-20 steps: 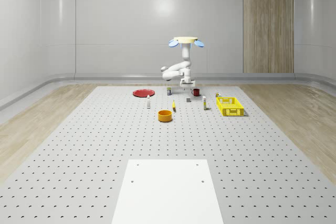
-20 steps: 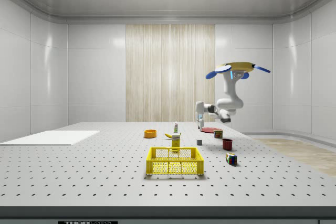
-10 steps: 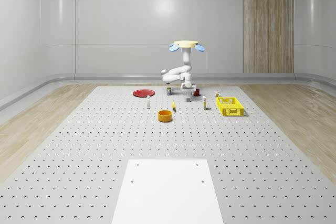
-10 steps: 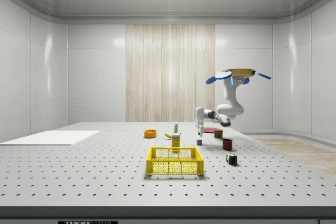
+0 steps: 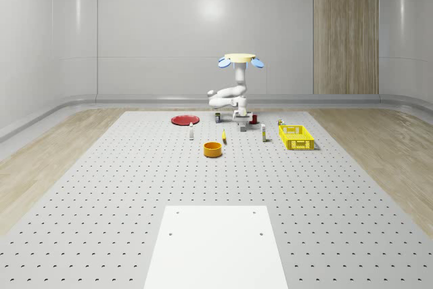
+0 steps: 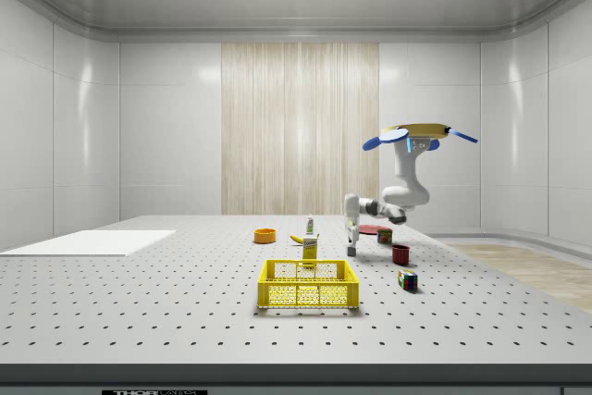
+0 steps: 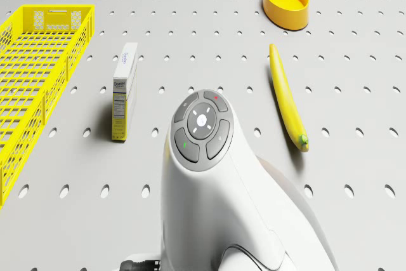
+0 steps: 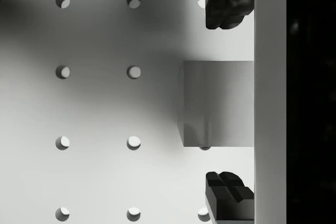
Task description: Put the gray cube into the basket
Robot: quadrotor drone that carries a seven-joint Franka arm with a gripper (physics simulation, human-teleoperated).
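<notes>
While the drone (image 5: 240, 58) hovers over the counter's (image 5: 135, 187) far end in the whole-scene view, its jaws (image 5: 242, 118) hang over the gray cube (image 5: 242, 128), at ten o'clock from the basket (image 5: 296, 137). Side view: jaws (image 6: 351, 234) just above cube (image 6: 351, 251). Wrist view: fingers (image 8: 227, 6) apart, straddling the squarely aligned cube (image 8: 218, 103), which has no evident long axis.

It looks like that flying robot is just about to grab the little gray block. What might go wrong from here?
Two things, I'd guess. In the wrist view the open gripper straddles the gray cube with a gap at each finger, so if the hovering drone drifts, a finger could nudge the cube aside. Then, on the way to the yellow basket, the small box stands in between; a low carry might topple it.
</notes>
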